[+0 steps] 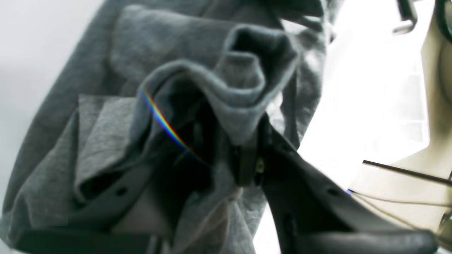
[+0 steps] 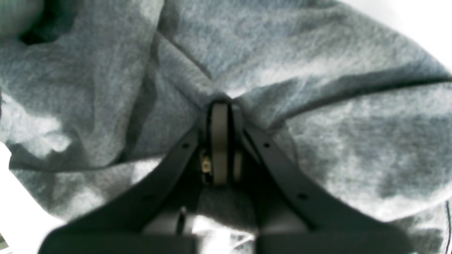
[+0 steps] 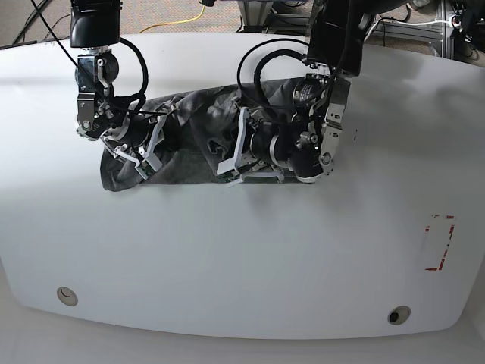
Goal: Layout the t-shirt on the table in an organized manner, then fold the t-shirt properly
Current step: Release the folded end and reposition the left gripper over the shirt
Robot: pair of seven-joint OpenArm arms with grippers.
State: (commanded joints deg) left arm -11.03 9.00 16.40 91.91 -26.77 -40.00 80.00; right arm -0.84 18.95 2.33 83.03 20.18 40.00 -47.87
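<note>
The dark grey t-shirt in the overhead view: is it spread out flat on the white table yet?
No, the dark grey t-shirt lies bunched and wrinkled on the white table between both arms.

- Left wrist view: soft focus; left hand (image 1: 243, 155) fingertips buried in a bunched fold of the t-shirt (image 1: 197, 91), so the contact point is unseen. Shirt cut off at top and bottom edges.
- Right wrist view: t-shirt (image 2: 317, 123) fills the picture, outline cropped.
- Base view: both arms cover parts of the shirt; collar and sleeves not discernible. Far tabletop corners cropped.
</note>
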